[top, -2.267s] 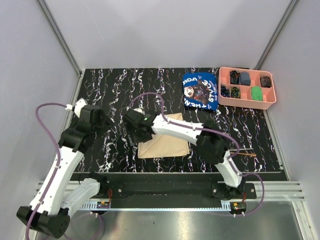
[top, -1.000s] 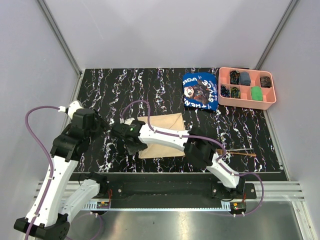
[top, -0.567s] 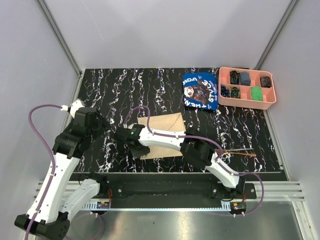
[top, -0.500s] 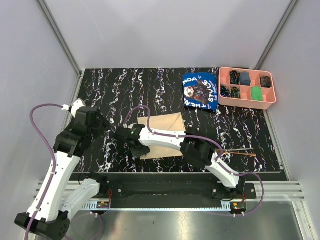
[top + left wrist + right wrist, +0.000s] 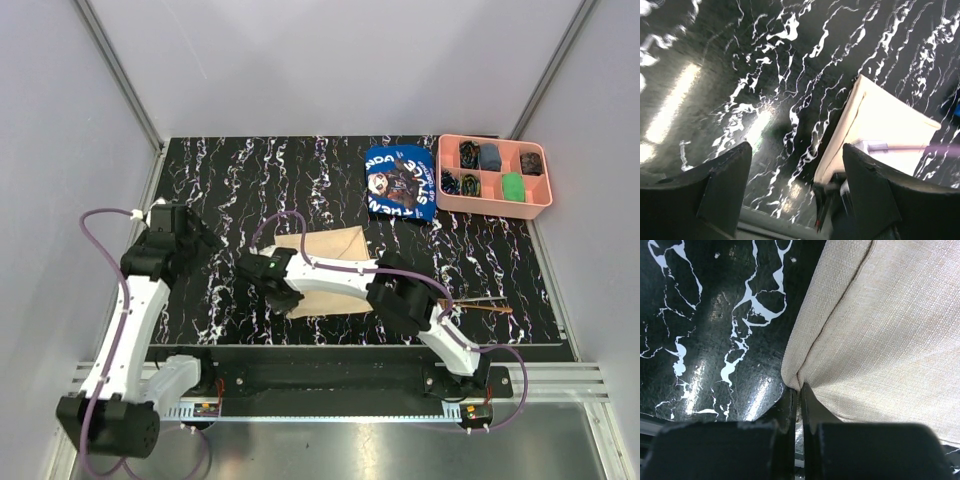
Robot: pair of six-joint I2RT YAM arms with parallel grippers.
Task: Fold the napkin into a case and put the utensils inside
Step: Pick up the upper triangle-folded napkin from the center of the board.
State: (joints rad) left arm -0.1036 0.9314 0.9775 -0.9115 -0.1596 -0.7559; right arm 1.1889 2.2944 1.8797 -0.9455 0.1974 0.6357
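One napkin (image 5: 330, 268): plain beige cloth, folded flat in layers, lying mid-counter (image 5: 220, 170) just ahead of the arms; not yet a narrow case.
Right fingers (image 5: 799, 390): clenched on the napkin's near-left corner, pinching only a thin bit of the folded edge.
Left fingers (image 5: 796, 150): spread wide, grasping nothing, hovering over bare counter just left of the napkin.
Handling: soft, light and limp (likely to sag and unfold if lifted by one corner); coarse weave, so little slipping expected.
Where to hold: corners and folded edges, all layers pinched together; far-left corner a sensible second hold.
Risk: top layer caught alone, fold sliding open.
Elsewhere: blue printed cloth (image 5: 400, 183) and pink tray (image 5: 540, 203) at far right; thin brown sticks (image 5: 485, 308) beside the right arm (probably the utensils).
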